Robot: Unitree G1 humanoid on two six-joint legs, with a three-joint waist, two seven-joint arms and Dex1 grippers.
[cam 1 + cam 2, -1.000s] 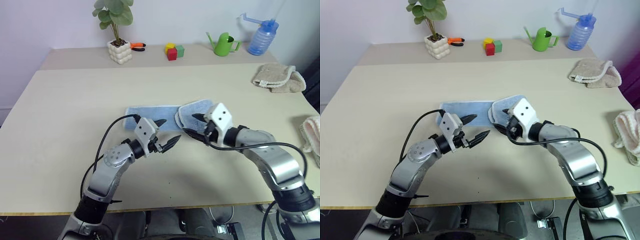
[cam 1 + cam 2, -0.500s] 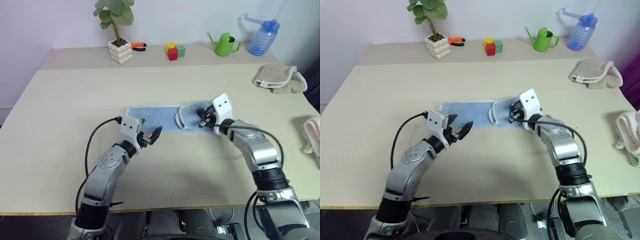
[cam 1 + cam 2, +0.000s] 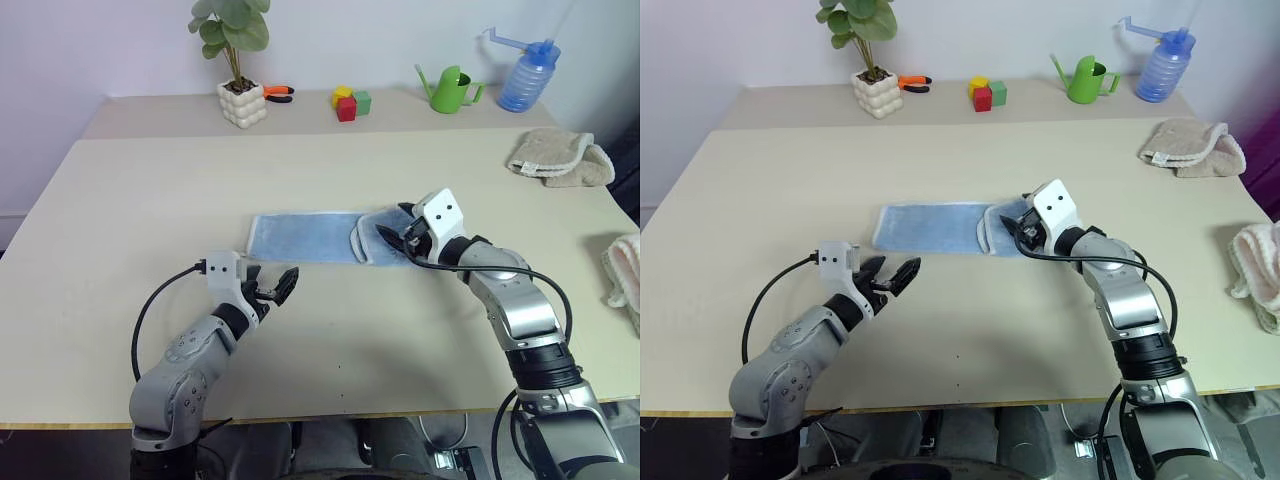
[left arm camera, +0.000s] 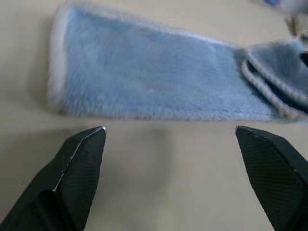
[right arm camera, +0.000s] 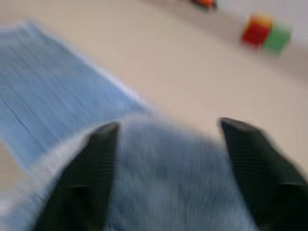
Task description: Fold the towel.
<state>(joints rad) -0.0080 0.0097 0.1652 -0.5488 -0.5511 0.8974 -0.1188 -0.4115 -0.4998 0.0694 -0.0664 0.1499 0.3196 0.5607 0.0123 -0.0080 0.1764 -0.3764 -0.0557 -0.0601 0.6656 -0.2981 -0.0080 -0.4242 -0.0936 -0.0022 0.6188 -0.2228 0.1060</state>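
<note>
From the head views I see the table (image 3: pixel 150 190) carrying the towel (image 3: pixel 300 236), a light blue strip lying flat near the middle, with its right end folded back over itself into a small flap.

The left wrist view adds detail: the whitish edging along the towel's rim and the doubled layers of the flap, with bare table between the cloth and my left pincer's fingers (image 4: pixel 82 159), which stand wide apart. The right wrist view shows the right pincer's fingers (image 5: pixel 96 159) spread over the flap, and the red and green blocks (image 5: pixel 267 34) beyond.

The right pincer (image 3: pixel 393 226) is released, poised at the flap; I cannot tell whether it touches the cloth. The left pincer (image 3: pixel 273 288) is released and empty, near the table on the near side of the towel.

Compared with a second ago, the left pincer has swung away to the left and dropped. The right pincer, then already open at the flap, has stayed close to it.
</note>
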